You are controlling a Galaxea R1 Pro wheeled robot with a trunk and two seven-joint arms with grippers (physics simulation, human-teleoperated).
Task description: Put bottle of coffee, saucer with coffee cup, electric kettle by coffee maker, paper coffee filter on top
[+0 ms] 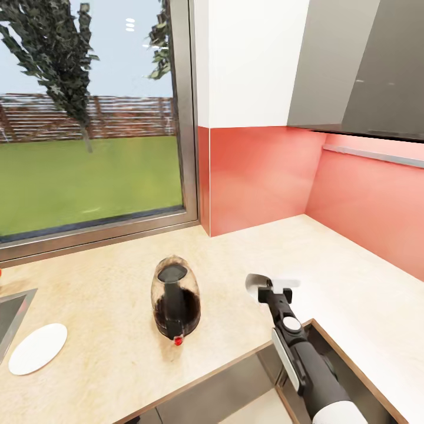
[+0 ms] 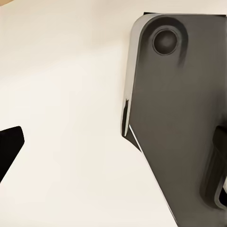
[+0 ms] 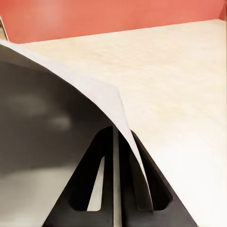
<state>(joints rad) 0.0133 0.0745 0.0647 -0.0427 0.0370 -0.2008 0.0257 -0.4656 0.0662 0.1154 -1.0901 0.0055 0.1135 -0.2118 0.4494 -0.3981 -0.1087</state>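
The electric kettle (image 1: 176, 305), clear glass with a black handle and a red switch, stands on the kitchen countertop (image 1: 106, 277) near its front edge. The white saucer (image 1: 37, 348) lies flat at the left, beside the sink. To the right of the kettle, my right gripper (image 1: 266, 288) hovers low over the countertop (image 3: 179, 71), shut on the thin edge of the white paper coffee filter (image 1: 256, 286). Up close, the filter (image 3: 56, 118) curves away from the pinching fingers (image 3: 142, 184). My left gripper (image 2: 113, 161) hangs over pale floor, its dark fingers set wide apart. The coffee maker, bottle of coffee and coffee cup are out of view.
A steel sink (image 1: 10, 315) cuts into the counter at the far left. A large window (image 1: 88, 118) and red backsplash (image 1: 259, 176) close the back. The counter turns a corner and runs along the right wall under a grey wall unit (image 1: 359, 65). Grey robot body (image 2: 179, 118) lies near the left gripper.
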